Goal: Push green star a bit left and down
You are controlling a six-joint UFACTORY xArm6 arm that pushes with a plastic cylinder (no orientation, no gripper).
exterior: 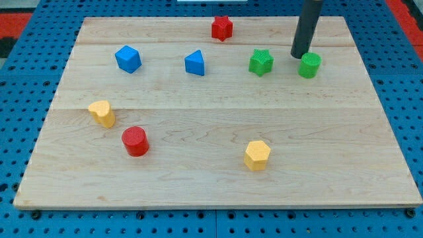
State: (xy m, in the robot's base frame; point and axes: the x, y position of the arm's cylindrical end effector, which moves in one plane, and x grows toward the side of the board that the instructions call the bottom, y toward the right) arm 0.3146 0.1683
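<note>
Blocks lie scattered over a pale wooden board [211,192] on a blue pegboard surface [20,99]. At the left of the frame sits a blue cube [128,59] in the upper part, with a yellow block [102,113] of rounded shape below it and a red cylinder [135,141] lower still, near the yellow one. Moving toward the middle, a blue triangular block [194,63] stands level with the cube, and a red star [222,28] sits near the frame's top edge. A yellow hexagonal block [257,155] rests alone in the lower middle.

Right of centre in the upper part is the green star [261,62], standing free with bare board all round it. Further right comes my tip [302,55], the end of the dark rod reaching down from the top of the frame; it has no jaws to open or close and grips nothing. It stands just beside a green cylinder [309,65], at that block's upper left, seemingly touching or nearly so.

The star lies to the left of my tip, at about the same level, with a clear gap between them. To send it left and down I judge my tip should first get to the star's upper right side, then push diagonally; a push from the present level would drive it mostly leftward toward the blue triangular block.
</note>
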